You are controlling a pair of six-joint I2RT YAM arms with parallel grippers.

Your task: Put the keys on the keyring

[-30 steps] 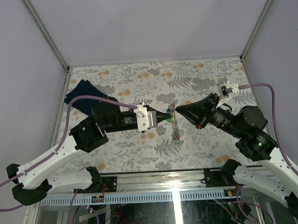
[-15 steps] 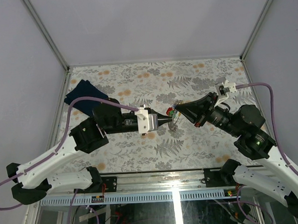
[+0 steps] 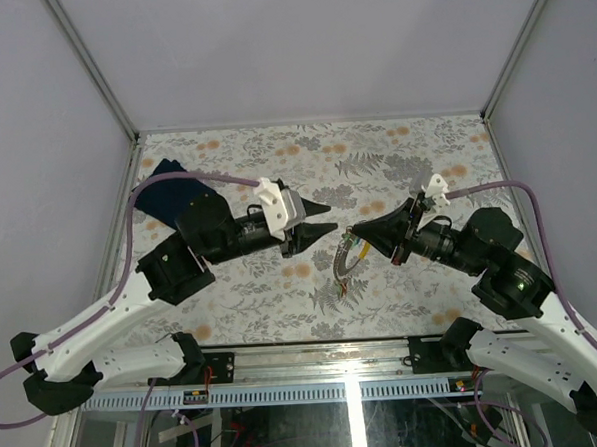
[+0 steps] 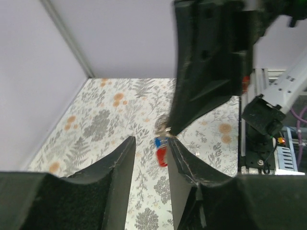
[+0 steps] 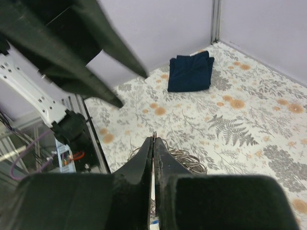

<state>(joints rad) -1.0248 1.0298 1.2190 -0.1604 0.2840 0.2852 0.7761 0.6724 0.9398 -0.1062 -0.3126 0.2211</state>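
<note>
Top external: R gripper (image 3: 356, 230) clamped on keyring (image 3: 347, 261), held aloft w/ keys (image 4: 161, 149) dangling, presumably for access. L gripper (image 3: 328, 215) parted, empty, just beside.

From my screen I see a table (image 3: 405, 158) covered in a grey fern-and-orange-blossom print, boxed in on three sides by plain pale lilac walls (image 3: 299, 43) (evenly lit, only soft shadows). Silvery metal posts (image 3: 92, 69) rise at the back corners. A slotted metal rail (image 3: 287, 392) edges the near side.
</note>
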